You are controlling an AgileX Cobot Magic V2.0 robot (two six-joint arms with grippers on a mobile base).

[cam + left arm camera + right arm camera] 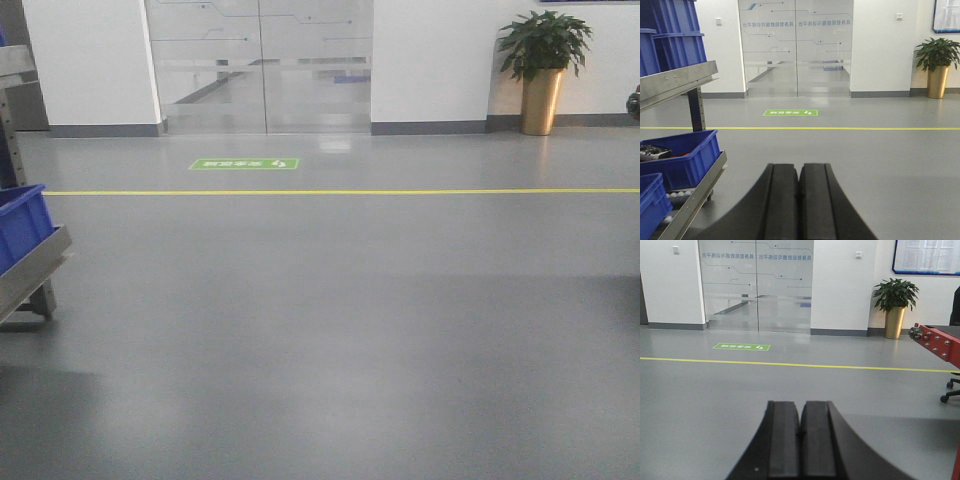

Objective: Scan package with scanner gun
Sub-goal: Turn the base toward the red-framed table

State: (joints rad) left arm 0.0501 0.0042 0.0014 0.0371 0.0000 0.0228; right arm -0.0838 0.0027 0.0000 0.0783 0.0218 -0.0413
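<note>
Neither the package nor the scanner gun shows in any view, so the task looks unstarted, with finding, grasping and scanning all left. The left gripper (799, 172) and right gripper (801, 410), at lower centre, are pressed closed and hold nothing; blue bins (687, 155) sit lower left

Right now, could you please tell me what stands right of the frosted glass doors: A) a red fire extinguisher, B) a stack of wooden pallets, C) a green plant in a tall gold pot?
C: the green plant in a tall gold pot stands by the wall there.
</note>
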